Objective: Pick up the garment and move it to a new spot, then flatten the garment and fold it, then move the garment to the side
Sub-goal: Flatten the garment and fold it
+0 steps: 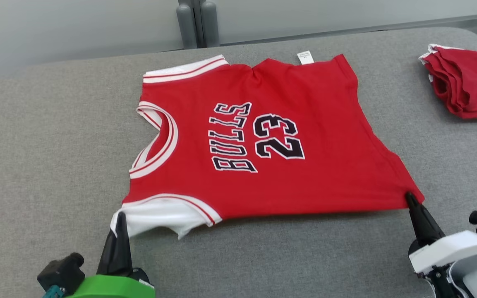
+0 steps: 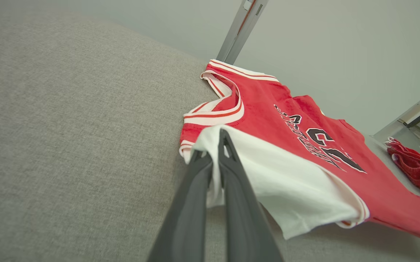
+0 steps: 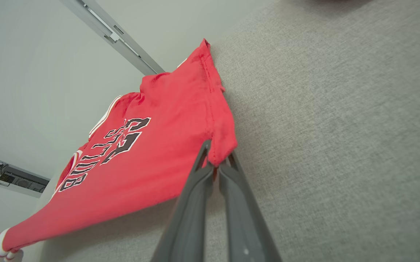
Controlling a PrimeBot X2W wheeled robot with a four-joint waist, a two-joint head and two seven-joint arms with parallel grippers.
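On the grey tabletop (image 1: 48, 157), centre of the head view: red jersey (image 1: 263, 174), front up, "BULLS 23" in black with a white outline. It lies sideways, with the neck opening and white-striped armhole trim toward the robot's left and the hem toward the robot's right. A white label (image 1: 305, 57) sticks out at the far edge.

Left hand (image 1: 121, 220): fingers pressed together, pinching the jersey's near-left corner on the white fabric that shows below the striped trim. Left wrist view agrees: white cloth is caught between the two dark fingers and draped over one of them.

Right hand (image 1: 410, 198): fingers pressed together too, pinching the near-right hem corner, red fabric. Right wrist view shows that corner bunched between the fingertips.

The jersey's near edge runs taut between the two hands and sits off the tabletop. There is a shadow under it in the head view and a gap in both wrist views. The far edge lies on the tabletop. Some wrinkling near the far edge by the label; the printed area looks mostly flat.

Stack of folded red garments (image 1: 466, 87) at the far right of the tabletop, well apart from the jersey, partly cut off by the frame edge. Pale wall (image 1: 77, 29) behind the tabletop, with grey posts (image 1: 197, 22) against it.
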